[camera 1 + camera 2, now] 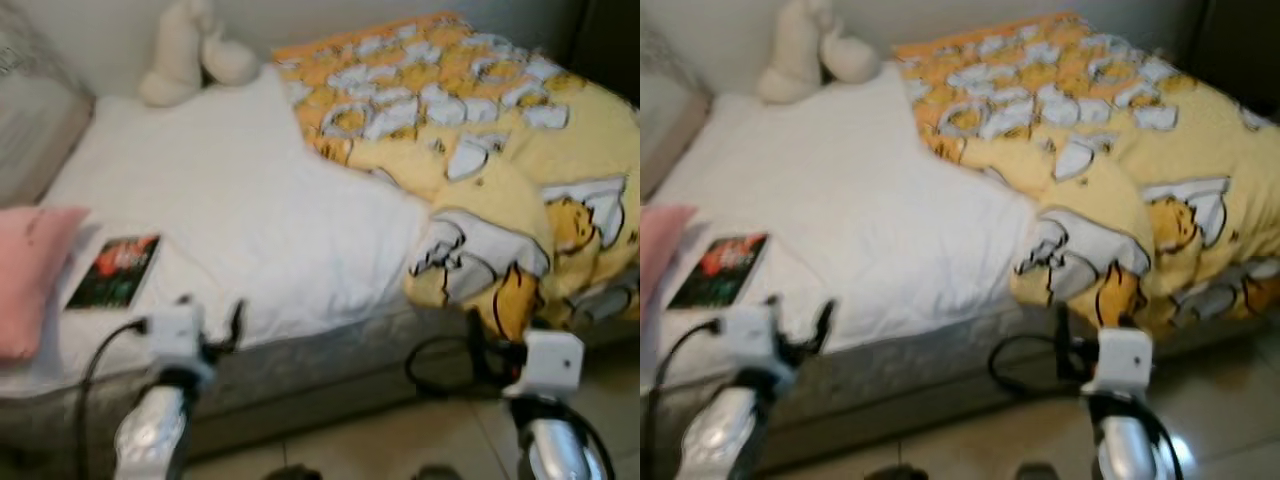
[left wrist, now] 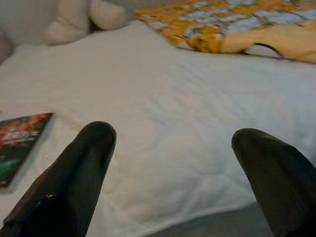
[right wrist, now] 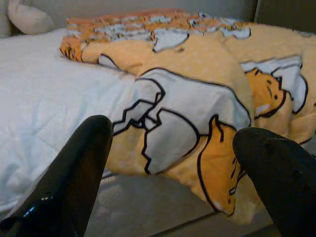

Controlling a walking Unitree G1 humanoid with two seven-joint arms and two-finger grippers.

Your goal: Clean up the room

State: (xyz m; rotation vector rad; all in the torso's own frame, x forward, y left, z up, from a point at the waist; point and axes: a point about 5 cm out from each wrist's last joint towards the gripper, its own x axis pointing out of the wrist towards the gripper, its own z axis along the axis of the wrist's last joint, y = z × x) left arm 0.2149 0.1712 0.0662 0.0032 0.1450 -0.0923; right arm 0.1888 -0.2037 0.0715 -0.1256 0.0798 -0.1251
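Both grippers are wide open; the left gripper [image 2: 170, 148] faces the white sheet and the right gripper [image 3: 173, 148] faces the yellow blanket [image 1: 480, 150].

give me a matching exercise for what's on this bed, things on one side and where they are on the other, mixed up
Things:
1. plush toy
2. book
3. yellow blanket
4. pink pillow

Places:
A. bunched on the robot's right half of the bed
B. at the bed's left edge
C. far end of the bed, against the wall
D. flat on the white sheet, beside the pink pillow

Pairs: 1-C, 2-D, 3-A, 4-B
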